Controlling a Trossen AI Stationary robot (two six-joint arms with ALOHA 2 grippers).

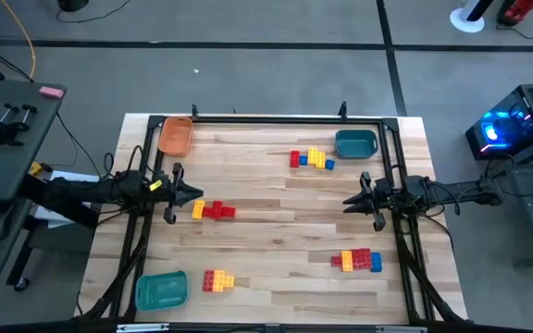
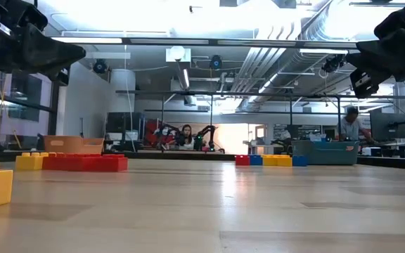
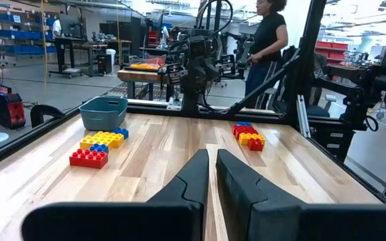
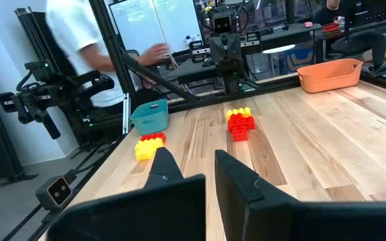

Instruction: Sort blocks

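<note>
Four clusters of red, yellow and blue blocks lie flat on the wooden table: one (image 1: 213, 211) just right of my left gripper, one (image 1: 313, 159) beside the far teal tray, one (image 1: 357, 261) near right, one (image 1: 217, 280) near left. My left gripper (image 1: 197, 194) (image 3: 211, 161) hovers above the table at mid-left, pointing right, its fingers shut to a thin slit. My right gripper (image 1: 348, 201) (image 4: 191, 161) hovers at mid-right, pointing left, with its fingers open. Neither touches a block.
An orange tray (image 1: 175, 136) sits at the far left corner, a teal tray (image 1: 355, 142) at the far right and another teal tray (image 1: 161, 290) at the near left. A black frame (image 1: 276, 119) rims the table. People stand in the room beyond.
</note>
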